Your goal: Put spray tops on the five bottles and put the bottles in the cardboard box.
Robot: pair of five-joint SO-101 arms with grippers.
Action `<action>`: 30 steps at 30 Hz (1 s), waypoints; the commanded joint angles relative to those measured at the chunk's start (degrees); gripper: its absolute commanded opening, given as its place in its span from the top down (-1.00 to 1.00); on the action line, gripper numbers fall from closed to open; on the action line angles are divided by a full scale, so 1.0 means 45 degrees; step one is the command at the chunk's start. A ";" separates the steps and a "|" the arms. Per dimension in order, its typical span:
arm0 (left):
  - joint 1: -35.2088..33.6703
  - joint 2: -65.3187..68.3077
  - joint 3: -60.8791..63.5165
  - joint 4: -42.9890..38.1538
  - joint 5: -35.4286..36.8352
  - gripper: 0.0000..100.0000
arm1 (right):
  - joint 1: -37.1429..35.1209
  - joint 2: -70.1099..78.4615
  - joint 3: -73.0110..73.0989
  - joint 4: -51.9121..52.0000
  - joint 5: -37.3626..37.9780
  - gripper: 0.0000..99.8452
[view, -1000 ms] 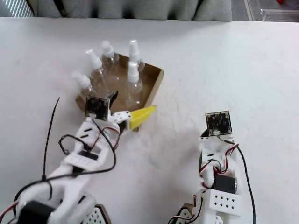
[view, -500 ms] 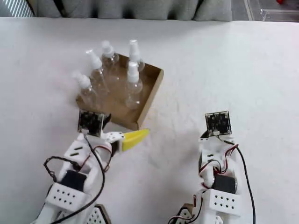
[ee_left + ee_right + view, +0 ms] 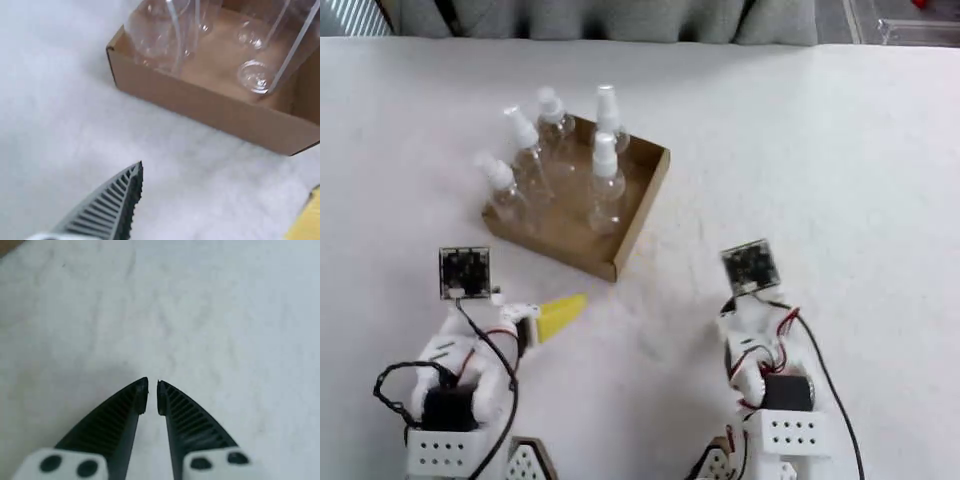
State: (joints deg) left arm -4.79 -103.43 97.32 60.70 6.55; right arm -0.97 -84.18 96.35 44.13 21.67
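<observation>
Biggest thing first: one white table (image 3: 840,150), with everything else sitting on it. Two arms are parked at the near edge, the left arm (image 3: 455,370) and the right arm (image 3: 765,360), well apart from each other.

Then there's one cardboard box (image 3: 645,198), open on top, out in front of the left arm. I count five clear bottles standing upright inside it. One (image 3: 507,200) is at the box's left corner, one (image 3: 530,165) and one (image 3: 557,140) are along the far-left wall, one (image 3: 610,125) is at the far corner, and one (image 3: 606,195) is nearer the middle. All five have a white spray top on, e.g. this one (image 3: 605,148), so five tops for five bottles.

Grippers, two of them. The left gripper (image 3: 227,180) is spread wide with nothing in it, grey finger (image 3: 117,200) on one side and yellow finger (image 3: 560,315) on the other. It hangs over bare table near the box's front wall, not touching it. The right gripper (image 3: 152,397) is pinched closed on nothing, tips almost touching, over plain table.
</observation>
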 commanded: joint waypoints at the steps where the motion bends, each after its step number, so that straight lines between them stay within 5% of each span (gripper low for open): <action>1: -0.0791 -0.0127 -0.0059 0.0703 -0.0137 0.09 | -0.0127 -0.0029 0.0176 0.0576 0.0039 0.97; 7: -0.1475 -0.0068 -0.0059 0.1192 -0.1661 0.16 | 0.1729 -0.0029 0.0176 0.0576 0.0039 0.97; 14: -0.1475 -0.0068 -0.0059 0.1133 -0.1875 1.00 | 0.1885 -0.0029 0.0156 0.0576 0.0117 0.97; 18: -0.1553 -0.0068 -0.0059 0.1211 -0.2774 0.76 | 0.1885 -0.0029 0.0156 0.0576 0.0117 0.97; 30: -0.0752 -0.0127 -0.0059 0.2852 -0.3829 0.75 | 0.1885 -0.0029 0.0156 0.0576 0.0117 0.97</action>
State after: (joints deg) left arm -9.54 -103.43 97.32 71.43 -10.15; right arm 6.77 -84.18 96.35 46.33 21.85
